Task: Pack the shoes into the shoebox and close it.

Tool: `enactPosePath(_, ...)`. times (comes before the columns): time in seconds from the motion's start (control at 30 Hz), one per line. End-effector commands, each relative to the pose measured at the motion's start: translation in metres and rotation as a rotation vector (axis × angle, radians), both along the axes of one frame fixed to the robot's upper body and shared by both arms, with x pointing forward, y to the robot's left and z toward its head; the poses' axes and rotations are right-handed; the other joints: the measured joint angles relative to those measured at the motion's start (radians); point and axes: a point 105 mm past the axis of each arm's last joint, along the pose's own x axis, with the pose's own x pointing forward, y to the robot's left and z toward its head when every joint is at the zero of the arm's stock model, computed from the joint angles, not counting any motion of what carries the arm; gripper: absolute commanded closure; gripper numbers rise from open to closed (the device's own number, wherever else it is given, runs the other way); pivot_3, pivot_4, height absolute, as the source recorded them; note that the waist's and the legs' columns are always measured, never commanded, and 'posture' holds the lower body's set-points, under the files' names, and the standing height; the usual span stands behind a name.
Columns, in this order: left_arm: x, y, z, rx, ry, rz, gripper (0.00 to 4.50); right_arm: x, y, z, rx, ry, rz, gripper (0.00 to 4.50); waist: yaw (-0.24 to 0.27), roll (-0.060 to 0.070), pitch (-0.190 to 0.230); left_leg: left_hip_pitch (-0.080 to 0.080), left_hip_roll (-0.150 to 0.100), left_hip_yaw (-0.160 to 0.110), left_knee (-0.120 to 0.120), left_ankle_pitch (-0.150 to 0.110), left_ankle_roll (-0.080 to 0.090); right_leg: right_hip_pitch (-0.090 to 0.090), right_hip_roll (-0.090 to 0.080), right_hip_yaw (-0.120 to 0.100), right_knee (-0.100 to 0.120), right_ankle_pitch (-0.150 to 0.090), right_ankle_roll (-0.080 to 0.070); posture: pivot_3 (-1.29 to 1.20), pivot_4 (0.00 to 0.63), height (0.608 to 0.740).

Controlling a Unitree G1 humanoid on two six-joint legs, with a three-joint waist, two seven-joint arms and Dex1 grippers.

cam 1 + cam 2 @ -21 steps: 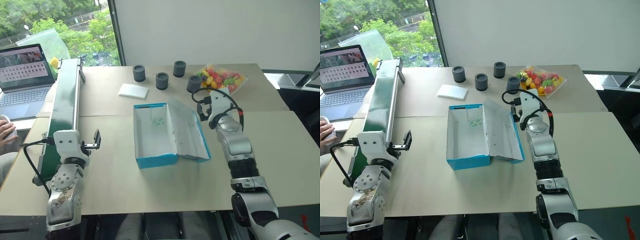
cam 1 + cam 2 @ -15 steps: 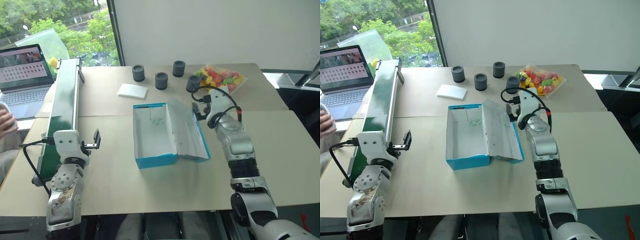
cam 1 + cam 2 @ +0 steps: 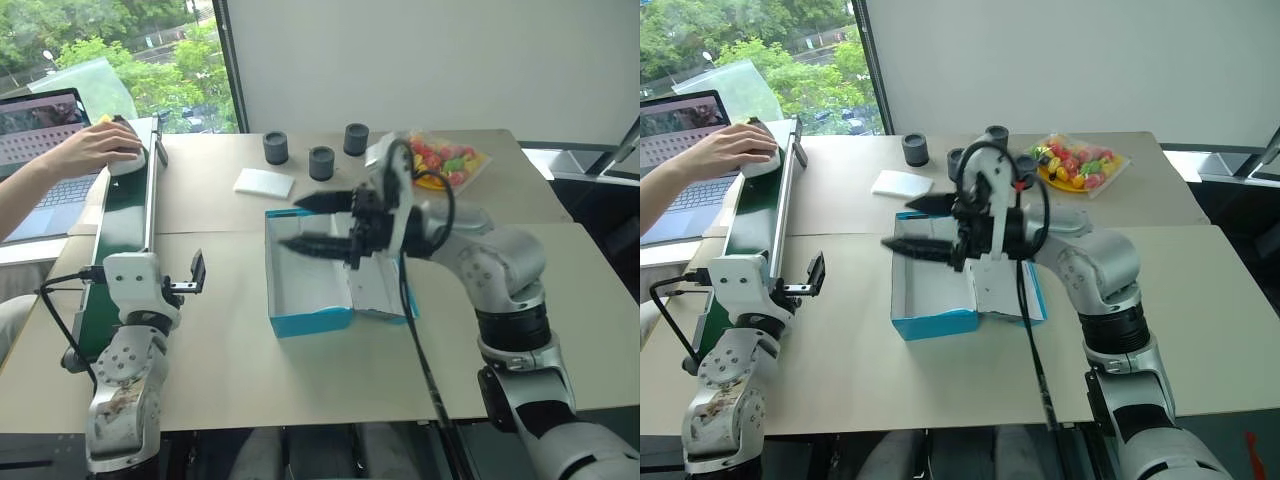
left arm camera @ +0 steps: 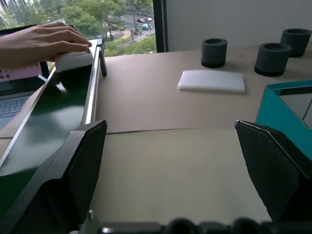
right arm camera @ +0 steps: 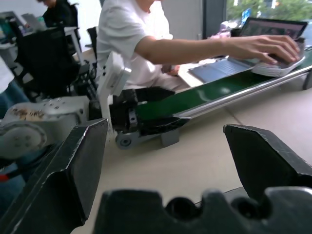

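The turquoise shoebox point(image 3: 311, 322) stands open on the table's middle, white inside and empty, its lid flap point(image 3: 386, 296) lying out to the right. My right gripper point(image 3: 312, 222) hovers over the box, pointing left, open and empty. Beside the near end of the green conveyor point(image 3: 125, 230), my left gripper point(image 3: 196, 273) is open and empty, pointing forward. At the conveyor's far end a person's hand point(image 3: 85, 148) rests on a whitish-grey shoe point(image 3: 128, 160), whose sole point(image 4: 73, 60) is the part that shows.
A laptop point(image 3: 45, 135) sits far left behind the conveyor. A flat white pad point(image 3: 265, 183), several dark grey cups point(image 3: 277, 147) and a bag of colourful pieces point(image 3: 452, 158) lie behind the box. Bare tabletop spreads between box and conveyor.
My right arm has swung from the box's right side to above it, gripper now pointing left. A person's hand has reached onto the conveyor's far end with a shoe. The left arm stayed put.
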Motion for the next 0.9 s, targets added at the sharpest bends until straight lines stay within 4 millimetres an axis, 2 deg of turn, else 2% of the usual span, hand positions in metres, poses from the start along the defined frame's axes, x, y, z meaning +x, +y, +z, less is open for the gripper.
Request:
enactPosePath(0.03,-0.024,0.033,0.022,-0.001,-0.035,0.082,0.0,0.006,0.018,-0.012,-0.047,-0.091,-0.032,0.05,-0.001,0.0,0.0,0.0,0.0,0.0,0.0,0.0,0.0,-0.001,0.0,0.0,0.001,0.0,0.0,0.0,0.15,0.726)
enactPosePath(0.1,-0.033,0.046,0.019,0.003,0.008,0.113,0.0,0.007,0.024,-0.017,-0.054,-0.098,-0.032,0.05,0.002,0.0,0.0,0.0,0.0,0.0,0.0,0.0,0.0,-0.001,0.0,0.0,0.001,0.0,0.0,0.0,0.15,0.726)
enactPosePath(0.17,-0.051,0.069,0.002,0.004,0.12,0.186,0.0,0.009,0.031,-0.025,-0.065,-0.105,-0.034,0.05,0.003,0.0,0.0,0.0,0.0,-0.001,0.0,0.0,0.0,0.0,-0.001,0.0,0.0,0.0,0.0,0.0,0.15,0.726)
enactPosePath(0.23,-0.061,0.078,-0.005,0.012,0.181,0.211,0.0,0.008,0.034,-0.03,-0.071,-0.111,-0.032,0.05,0.003,-0.001,0.0,0.0,0.0,-0.001,0.0,0.0,-0.001,0.0,-0.001,0.0,0.0,0.0,0.0,0.0,0.15,0.726)
enactPosePath(0.47,-0.068,0.077,-0.013,-0.018,0.247,0.211,0.0,0.013,0.038,-0.043,-0.094,-0.124,-0.055,0.05,0.012,-0.002,-0.001,0.001,0.001,-0.002,0.0,-0.001,-0.001,0.001,-0.001,0.0,0.0,0.001,-0.001,0.0,0.15,0.726)
enactPosePath(0.67,-0.063,0.074,-0.021,-0.063,0.258,0.21,0.0,0.012,0.04,-0.04,-0.074,-0.118,-0.067,0.05,0.007,-0.002,-0.001,0.002,0.001,-0.002,0.0,-0.001,-0.002,0.0,0.0,0.0,0.0,0.001,-0.001,0.0,0.15,0.726)
enactPosePath(0.9,-0.055,0.072,-0.022,-0.071,0.255,0.202,0.0,0.013,0.038,-0.04,-0.066,-0.11,-0.083,0.05,0.004,-0.002,-0.001,0.002,0.001,-0.003,0.0,-0.001,-0.003,0.0,0.0,0.001,0.0,0.001,-0.001,0.0,0.15,0.726)
